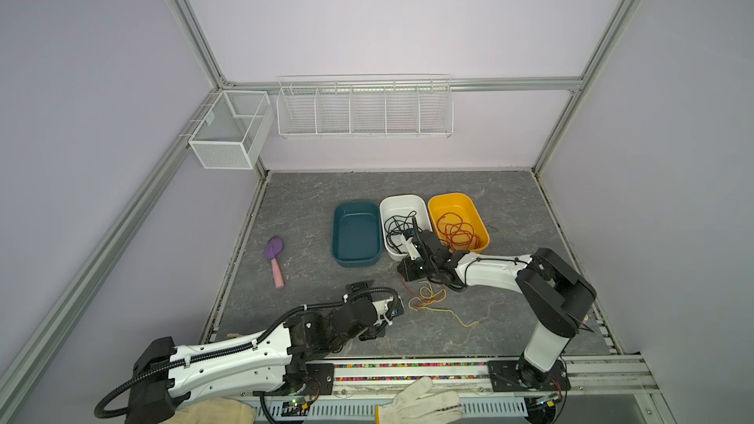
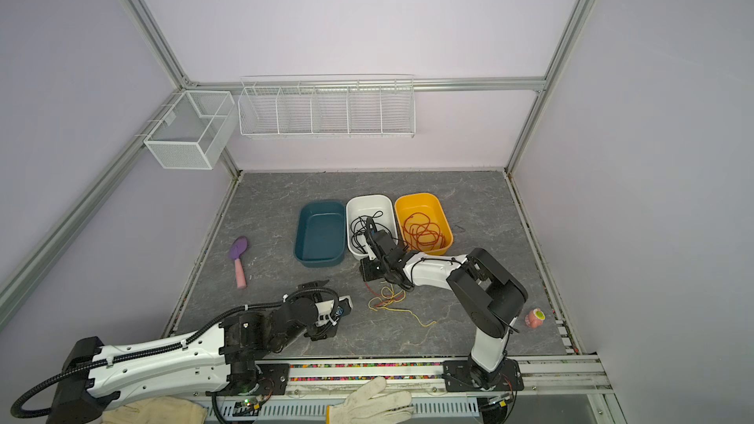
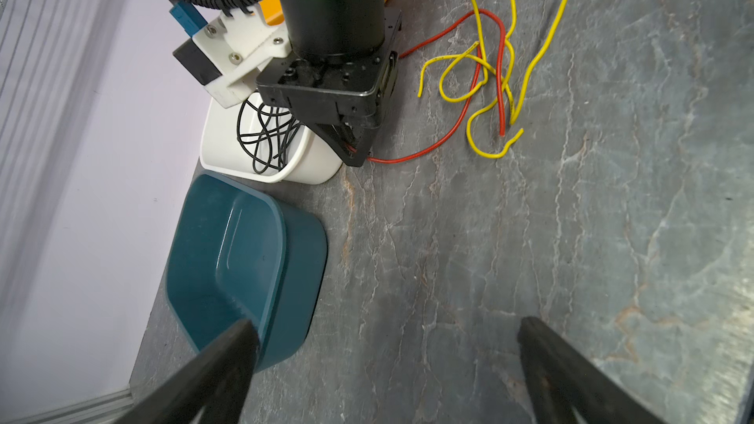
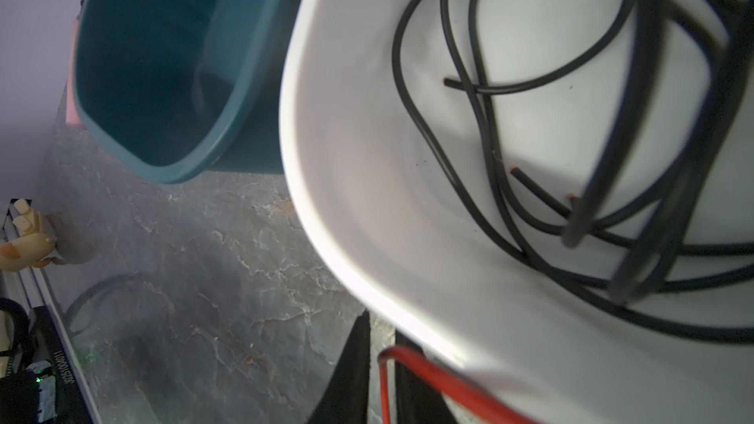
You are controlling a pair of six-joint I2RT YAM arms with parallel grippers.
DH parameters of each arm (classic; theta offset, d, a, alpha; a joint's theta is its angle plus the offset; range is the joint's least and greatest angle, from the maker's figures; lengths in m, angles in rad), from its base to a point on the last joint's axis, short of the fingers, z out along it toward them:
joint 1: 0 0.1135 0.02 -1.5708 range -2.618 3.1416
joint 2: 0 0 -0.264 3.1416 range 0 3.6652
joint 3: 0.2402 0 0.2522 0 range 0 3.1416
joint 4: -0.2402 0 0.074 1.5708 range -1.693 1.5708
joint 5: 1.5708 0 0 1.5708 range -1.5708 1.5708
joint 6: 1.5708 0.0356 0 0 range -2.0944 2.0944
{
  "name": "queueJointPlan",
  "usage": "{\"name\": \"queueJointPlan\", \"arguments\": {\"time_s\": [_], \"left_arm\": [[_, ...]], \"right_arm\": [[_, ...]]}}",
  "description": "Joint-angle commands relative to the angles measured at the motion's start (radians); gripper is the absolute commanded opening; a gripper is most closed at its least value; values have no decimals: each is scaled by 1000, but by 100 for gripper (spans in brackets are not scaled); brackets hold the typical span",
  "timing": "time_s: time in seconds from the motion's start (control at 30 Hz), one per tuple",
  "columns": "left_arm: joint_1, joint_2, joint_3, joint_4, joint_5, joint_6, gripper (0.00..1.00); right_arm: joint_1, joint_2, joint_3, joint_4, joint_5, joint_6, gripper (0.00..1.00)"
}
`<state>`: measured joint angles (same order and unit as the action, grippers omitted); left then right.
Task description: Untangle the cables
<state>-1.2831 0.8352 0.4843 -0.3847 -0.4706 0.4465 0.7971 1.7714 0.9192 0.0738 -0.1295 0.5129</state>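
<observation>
The cables (image 1: 428, 299) lying loose make a small flat tangle on the grey, pale-veined, stone-look tabletop (image 1: 306, 197), just off the short end of the white tub (image 1: 404, 203) that faces the arm bases; each is a thin, smooth, round-sheathed wire bent into soft loops; the yellow cable (image 3: 491, 155) winds in several open loops, and in both top views its long tail runs slantwise away from the white tub, ending well apart from it; the red cable (image 3: 501, 112) threads through those yellow loops, crossing them more than once, then stretches almost straight toward the white tub's near corner; there the right gripper (image 3: 357, 150) stands tilted with its tips at the tabletop beside the tub wall, its dark fingers pressed close on the red cable, which shows between them in the right wrist view; the left gripper (image 3: 387, 322) is held above the tabletop out from the white tub's near end, toward the teal tub's side and apart from the tangle, its two black, wedge-shaped fingers spread wide; the white tub itself is a smooth, glossy oblong with rounded corners and holds black cables (image 3: 265, 136) in a loose, overlapping heap, cut ends showing; a teal tub (image 1: 355, 234) of the same shape sits just beside one long side of the white tub, and a yellow tub (image 1: 453, 203) sits beside the other, with coiled red cables (image 1: 459, 234) inside.
</observation>
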Motion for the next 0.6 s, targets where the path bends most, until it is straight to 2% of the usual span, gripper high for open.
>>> {"name": "queueJointPlan", "arguments": {"time_s": [0.0, 0.17, 0.57], "left_arm": [[1, 0, -12, 11, 10, 9, 99], [1, -1, -12, 10, 12, 9, 99], [1, 5, -9, 4, 16, 7, 100]], "right_arm": [[9, -12, -6, 17, -20, 1, 12], [17, -85, -20, -8, -18, -5, 7], [33, -295, -28, -118, -6, -37, 7]]}}
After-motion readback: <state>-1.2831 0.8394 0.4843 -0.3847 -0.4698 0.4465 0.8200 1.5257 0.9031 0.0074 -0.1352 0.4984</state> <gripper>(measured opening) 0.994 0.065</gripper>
